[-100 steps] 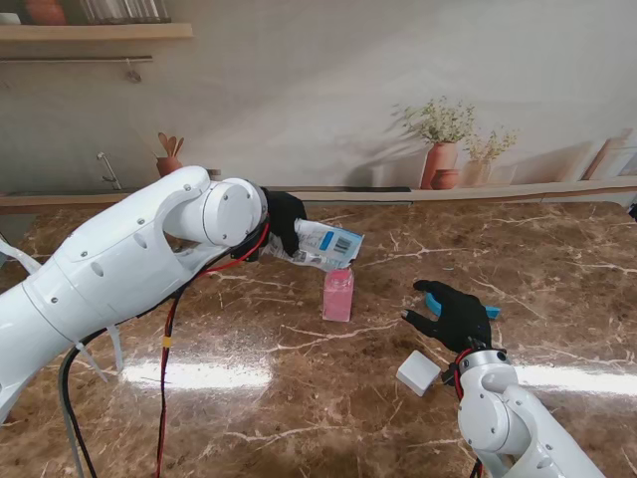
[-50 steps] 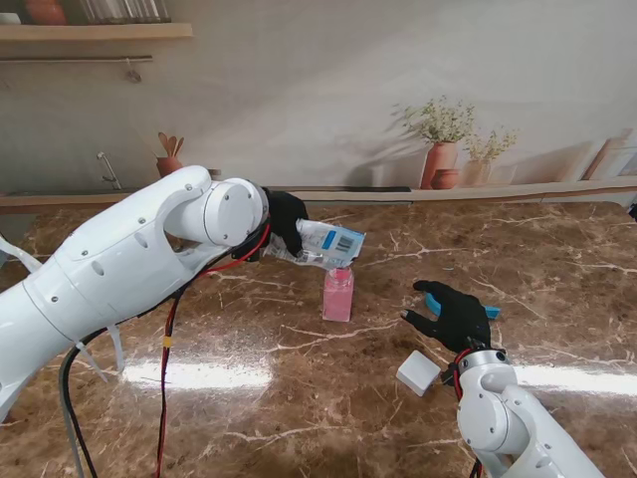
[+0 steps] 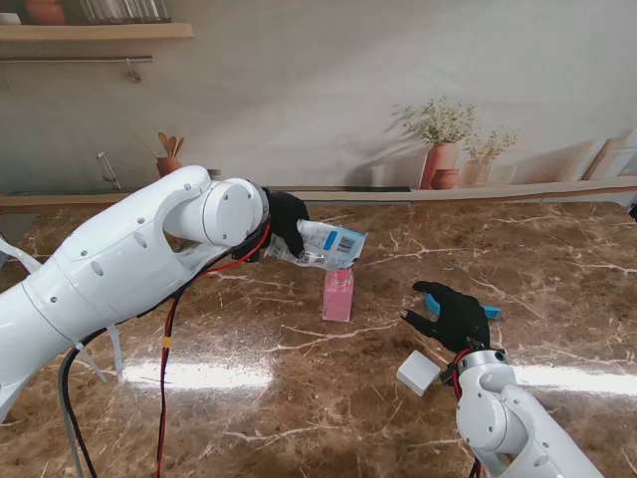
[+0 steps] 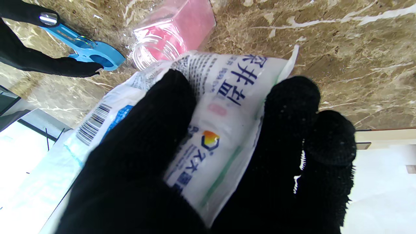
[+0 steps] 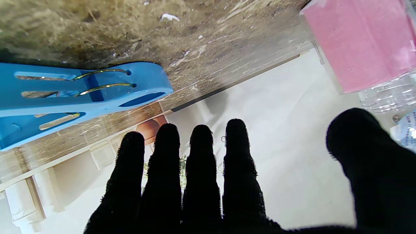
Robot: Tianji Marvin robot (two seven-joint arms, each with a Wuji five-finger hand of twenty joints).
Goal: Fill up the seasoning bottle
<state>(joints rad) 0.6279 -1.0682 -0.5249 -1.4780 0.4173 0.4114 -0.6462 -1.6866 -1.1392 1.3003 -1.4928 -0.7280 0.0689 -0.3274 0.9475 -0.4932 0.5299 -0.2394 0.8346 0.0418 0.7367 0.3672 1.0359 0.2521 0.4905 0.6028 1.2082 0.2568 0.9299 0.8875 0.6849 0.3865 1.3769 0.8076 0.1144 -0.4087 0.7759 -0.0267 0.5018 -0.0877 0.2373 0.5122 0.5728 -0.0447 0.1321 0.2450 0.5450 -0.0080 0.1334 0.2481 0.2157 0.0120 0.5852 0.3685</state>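
A clear square seasoning bottle (image 3: 337, 294) with a pink lining stands mid-table, its threaded mouth uncovered (image 4: 152, 52). My black-gloved left hand (image 3: 284, 221) is shut on a white and blue seasoning bag (image 3: 325, 245), tilted with its lower corner right over the bottle's mouth (image 4: 227, 91). The right hand (image 3: 455, 313) hovers open to the right of the bottle, fingers (image 5: 201, 169) straight, holding nothing. The bottle's pink body (image 5: 357, 42) shows in the right wrist view too.
A blue bag clip (image 3: 490, 310) (image 5: 71, 97) lies on the marble just beyond the right hand. A white square cap (image 3: 419, 372) rests nearer to me, left of the right forearm. A shelf with vases runs along the table's far edge.
The bag's lower corner has shifted slightly right and settled over the bottle's mouth. The right hand has barely moved.
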